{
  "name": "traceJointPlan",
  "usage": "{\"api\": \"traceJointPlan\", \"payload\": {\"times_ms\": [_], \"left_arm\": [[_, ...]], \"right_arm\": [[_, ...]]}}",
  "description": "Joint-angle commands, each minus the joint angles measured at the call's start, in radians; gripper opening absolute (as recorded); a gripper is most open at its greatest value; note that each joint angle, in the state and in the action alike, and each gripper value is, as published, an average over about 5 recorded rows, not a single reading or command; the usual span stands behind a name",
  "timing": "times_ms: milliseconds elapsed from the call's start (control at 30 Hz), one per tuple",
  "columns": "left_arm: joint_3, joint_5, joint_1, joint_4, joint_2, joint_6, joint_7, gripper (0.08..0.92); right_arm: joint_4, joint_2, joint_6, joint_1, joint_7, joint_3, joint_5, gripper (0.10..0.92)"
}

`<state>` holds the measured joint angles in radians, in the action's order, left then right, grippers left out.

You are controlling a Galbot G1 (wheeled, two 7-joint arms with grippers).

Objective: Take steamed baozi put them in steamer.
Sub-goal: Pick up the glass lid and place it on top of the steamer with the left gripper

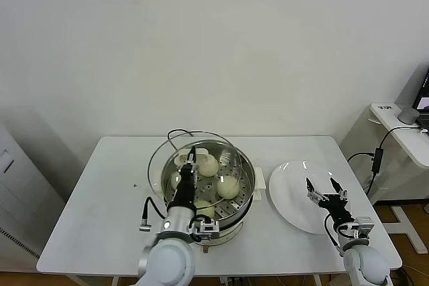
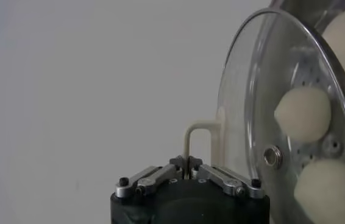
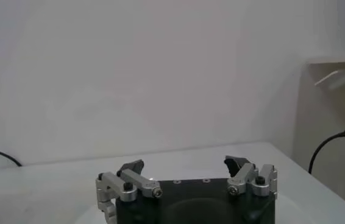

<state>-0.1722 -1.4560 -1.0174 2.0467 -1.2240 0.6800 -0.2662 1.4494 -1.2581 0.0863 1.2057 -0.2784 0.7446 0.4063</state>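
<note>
Left end effector (image 2: 189, 163) clamping lid handle (image 2: 198, 137)

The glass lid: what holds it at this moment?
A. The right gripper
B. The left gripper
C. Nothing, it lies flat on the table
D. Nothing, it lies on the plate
B: the left gripper is shut on the handle of the glass lid, tilted over the steamer.

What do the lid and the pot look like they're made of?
Lid: clear glass by the look, since the buns show through it, with a shiny metal rim and a cream handle, probably plastic. Pot: polished steel, judging by its mirror-like wall.
</note>
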Motion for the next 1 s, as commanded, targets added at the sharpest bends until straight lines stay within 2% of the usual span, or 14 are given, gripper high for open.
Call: {"api": "traceJointPlan", "payload": {"times_ms": [33, 1000], "left_arm": [[-0.053, -0.007, 0.033, -0.044, -0.023, -0.011, 0.006, 0.100], [-0.059, -0.002, 0.016, -0.086, -0.036, -0.012, 0.015, 0.100]], "right_arm": [[-0.004, -0.001, 0.000, 0.000, 0.000, 0.003, 0.000, 0.823], [-0.026, -0.009, 0.005, -0.004, -0.008, 0.006, -0.005, 0.823]]}}
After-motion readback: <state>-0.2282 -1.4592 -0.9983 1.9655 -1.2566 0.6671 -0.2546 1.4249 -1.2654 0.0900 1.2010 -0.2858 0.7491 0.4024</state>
